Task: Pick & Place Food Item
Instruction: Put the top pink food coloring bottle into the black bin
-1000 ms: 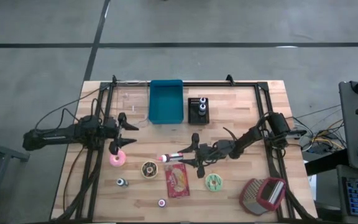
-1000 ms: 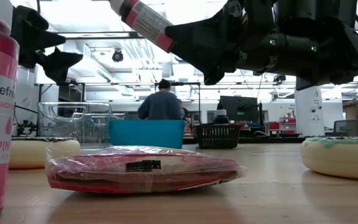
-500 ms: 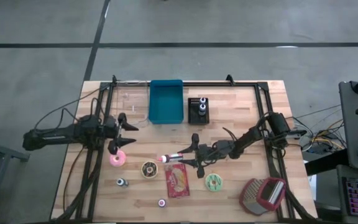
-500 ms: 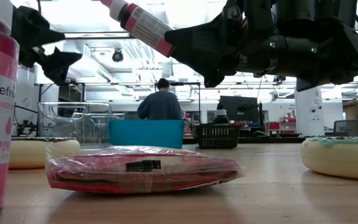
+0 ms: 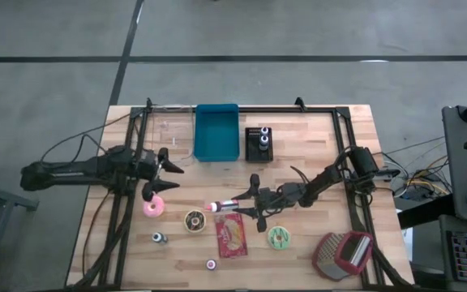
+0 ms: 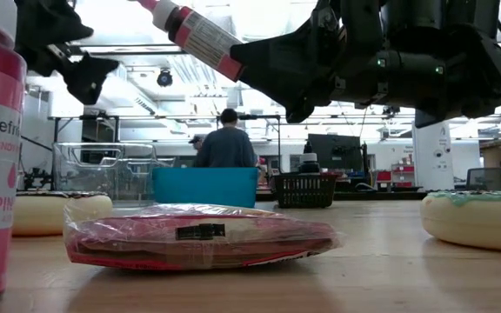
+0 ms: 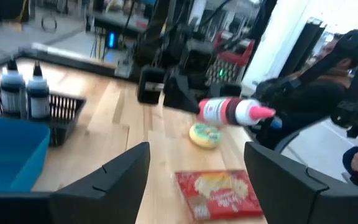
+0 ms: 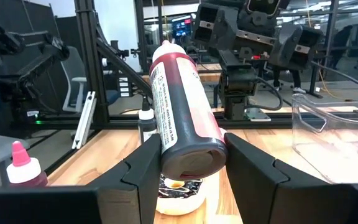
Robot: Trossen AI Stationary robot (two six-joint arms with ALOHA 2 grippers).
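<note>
Spanning the scene, the wooden table carries the blue bin at its far edge and scattered items nearer the camera. Left gripper hovers above the pink donut, jaws spread and empty. Right gripper is clenched around the base of the red sauce bottle, held level above the table just over the red snack packet. Risk: grip on the rounded base may slip, dropping the bottle onto the packet or chocolate donut.
</note>
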